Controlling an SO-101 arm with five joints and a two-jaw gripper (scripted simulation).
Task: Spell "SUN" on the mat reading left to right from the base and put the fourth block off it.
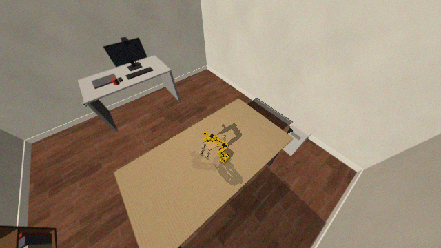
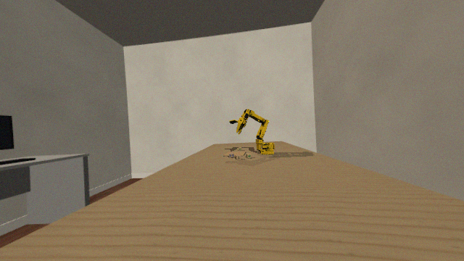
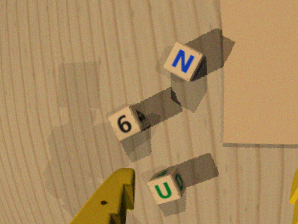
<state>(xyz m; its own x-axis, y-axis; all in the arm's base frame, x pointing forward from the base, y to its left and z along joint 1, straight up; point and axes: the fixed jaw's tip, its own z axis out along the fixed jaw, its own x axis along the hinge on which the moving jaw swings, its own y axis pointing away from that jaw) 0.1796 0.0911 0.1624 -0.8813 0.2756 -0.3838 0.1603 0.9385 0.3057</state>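
A block with a blue N, a block with a black 6 on top and a block with a green U lie on the table beside the plain mat, all off it. In the wrist view, the N is turned clockwise and the U is nearly upright. A fourth block can't be made out. My gripper is open and empty, high above the table.
The arm's base stands on the wooden table, near the U block. Shadows of the arm fall around the blocks. A white desk with a monitor stands away from the table.
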